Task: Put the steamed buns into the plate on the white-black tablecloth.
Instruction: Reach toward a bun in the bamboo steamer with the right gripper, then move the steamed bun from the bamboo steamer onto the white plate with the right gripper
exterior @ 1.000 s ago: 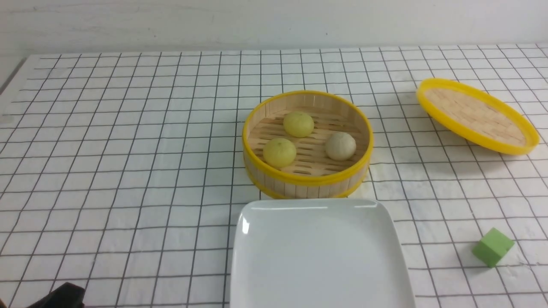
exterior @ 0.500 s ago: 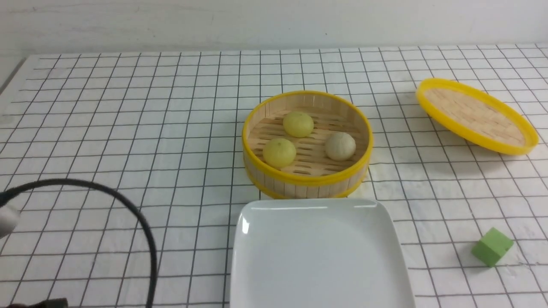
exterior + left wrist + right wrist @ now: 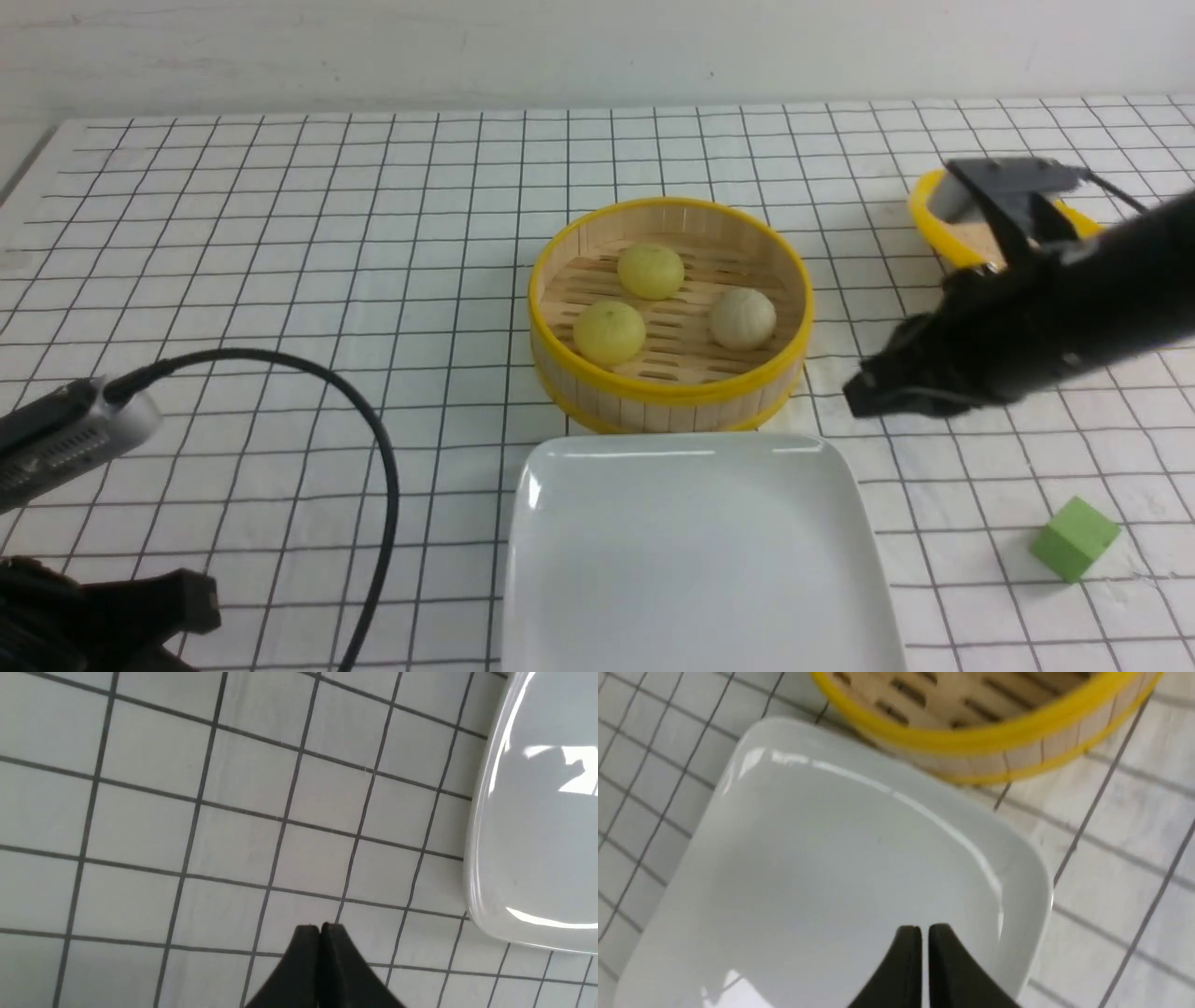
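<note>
Three steamed buns lie in the round bamboo steamer [image 3: 670,392]: two pale yellow ones [image 3: 651,271] [image 3: 609,332] and a beige-white one [image 3: 742,318]. The white square plate [image 3: 700,551] sits empty on the white-black tablecloth [image 3: 280,280], just in front of the steamer. My right gripper [image 3: 854,397] is shut and empty, hovering right of the steamer near the plate's far right corner. In the right wrist view its tips [image 3: 923,928] are over the plate [image 3: 831,858], with the steamer's wall [image 3: 994,732] beyond. My left gripper [image 3: 207,602] is shut and empty at the front left; in the left wrist view its tips [image 3: 320,927] are above the cloth, beside the plate's edge [image 3: 537,835].
The yellow-rimmed woven lid [image 3: 952,245] lies tilted at the back right, mostly hidden behind my right arm. A green cube [image 3: 1074,539] sits on the cloth at the front right. A black cable [image 3: 373,439] loops from my left wrist camera.
My right arm has come into view from the right and now covers most of the lid. My left arm has turned at the front left. The buns have not moved.
</note>
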`<action>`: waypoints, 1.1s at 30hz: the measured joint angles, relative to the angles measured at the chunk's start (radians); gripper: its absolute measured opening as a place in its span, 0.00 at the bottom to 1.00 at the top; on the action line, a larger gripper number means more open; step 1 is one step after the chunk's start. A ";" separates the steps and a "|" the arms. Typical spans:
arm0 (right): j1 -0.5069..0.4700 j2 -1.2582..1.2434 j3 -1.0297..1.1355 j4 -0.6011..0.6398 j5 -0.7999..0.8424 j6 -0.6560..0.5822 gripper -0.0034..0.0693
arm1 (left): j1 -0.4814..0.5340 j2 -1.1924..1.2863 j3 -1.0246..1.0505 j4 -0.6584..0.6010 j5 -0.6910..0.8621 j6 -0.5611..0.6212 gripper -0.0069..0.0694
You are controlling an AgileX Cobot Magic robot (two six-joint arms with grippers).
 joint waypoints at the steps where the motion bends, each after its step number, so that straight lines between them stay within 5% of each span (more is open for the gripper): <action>1: 0.013 0.039 -0.040 -0.031 -0.002 0.022 0.14 | 0.000 0.003 0.000 0.002 0.000 0.001 0.11; 11: 0.083 0.408 -0.431 -0.347 -0.006 0.208 0.52 | 0.000 0.005 0.000 0.072 -0.006 0.002 0.13; 18: 0.083 0.544 -0.493 -0.418 -0.097 0.239 0.58 | 0.000 0.005 0.000 0.084 -0.005 0.002 0.15; 22: 0.083 0.564 -0.499 -0.421 -0.125 0.260 0.48 | 0.000 0.005 0.000 0.084 -0.002 0.002 0.16; 24: 0.083 0.556 -0.501 -0.424 -0.120 0.261 0.35 | 0.000 0.005 0.000 0.084 0.000 0.002 0.16; 26: 0.083 0.518 -0.501 -0.426 -0.082 0.261 0.11 | 0.000 0.005 0.000 0.084 0.000 0.002 0.16; 33: 0.083 0.247 -0.474 -0.375 0.196 0.263 0.08 | 0.000 0.005 0.000 0.084 0.000 0.002 0.18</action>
